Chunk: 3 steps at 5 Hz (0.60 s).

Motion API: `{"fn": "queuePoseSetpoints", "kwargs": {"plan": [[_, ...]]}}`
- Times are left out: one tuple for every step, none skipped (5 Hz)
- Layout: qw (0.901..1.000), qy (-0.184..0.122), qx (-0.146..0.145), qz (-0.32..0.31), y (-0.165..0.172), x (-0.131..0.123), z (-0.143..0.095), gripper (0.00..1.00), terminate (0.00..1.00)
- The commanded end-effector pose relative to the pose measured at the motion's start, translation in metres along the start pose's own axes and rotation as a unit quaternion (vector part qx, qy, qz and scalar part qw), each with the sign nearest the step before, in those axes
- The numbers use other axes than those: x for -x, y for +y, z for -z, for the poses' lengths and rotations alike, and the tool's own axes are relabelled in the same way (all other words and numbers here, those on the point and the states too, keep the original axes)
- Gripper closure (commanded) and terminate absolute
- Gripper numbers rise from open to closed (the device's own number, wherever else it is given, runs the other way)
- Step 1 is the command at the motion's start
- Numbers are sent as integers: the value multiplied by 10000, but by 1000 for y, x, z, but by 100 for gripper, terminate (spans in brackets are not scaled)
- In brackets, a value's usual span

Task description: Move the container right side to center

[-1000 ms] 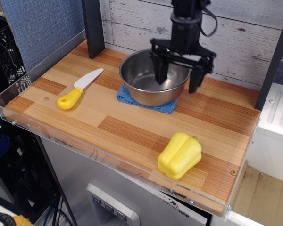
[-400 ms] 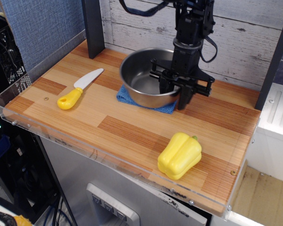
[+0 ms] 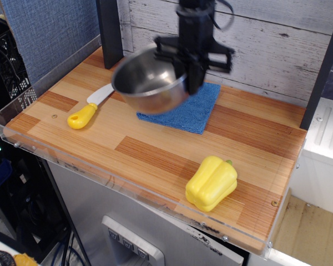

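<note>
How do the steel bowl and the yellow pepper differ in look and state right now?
The bowl is shiny grey metal; the pepper is matte yellow. The bowl is tilted in the gripper, over the blue cloth's left edge; the pepper lies free on the table, near the front right. The bowl looks wider and hollow; the pepper is lumpy and closed.

Occlusions and cut-offs, referenced to the container (image 3: 150,80):

- Container: its right rim is passing behind the hand (image 3: 191,61), so the grip point is not showing; its outline is smearing slightly with motion blur.
- Hand: the arm above it is running off the top edge.
- Blue cloth (image 3: 191,108): its left part is lying hidden behind the container.
- Toy knife (image 3: 91,105): its blade tip is disappearing behind the container's left side.
- Worktop (image 3: 155,149): the strip directly behind the container is being covered; its near right corner is showing just above the bottom edge.
</note>
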State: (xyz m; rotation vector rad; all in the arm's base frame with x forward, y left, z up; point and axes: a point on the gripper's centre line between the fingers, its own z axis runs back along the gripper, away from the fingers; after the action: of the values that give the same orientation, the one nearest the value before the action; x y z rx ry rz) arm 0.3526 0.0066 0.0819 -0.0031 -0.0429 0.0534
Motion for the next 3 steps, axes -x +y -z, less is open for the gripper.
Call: {"fn": "queuePoseSetpoints", "kwargs": {"plan": [[9976, -416, 75, 544, -38, -3, -41, 100, 0], [9937, -394, 21, 1054, -81, 0, -37, 100, 0], [9902, -405, -87, 1331, -112, 5, -30, 100, 0]]}}
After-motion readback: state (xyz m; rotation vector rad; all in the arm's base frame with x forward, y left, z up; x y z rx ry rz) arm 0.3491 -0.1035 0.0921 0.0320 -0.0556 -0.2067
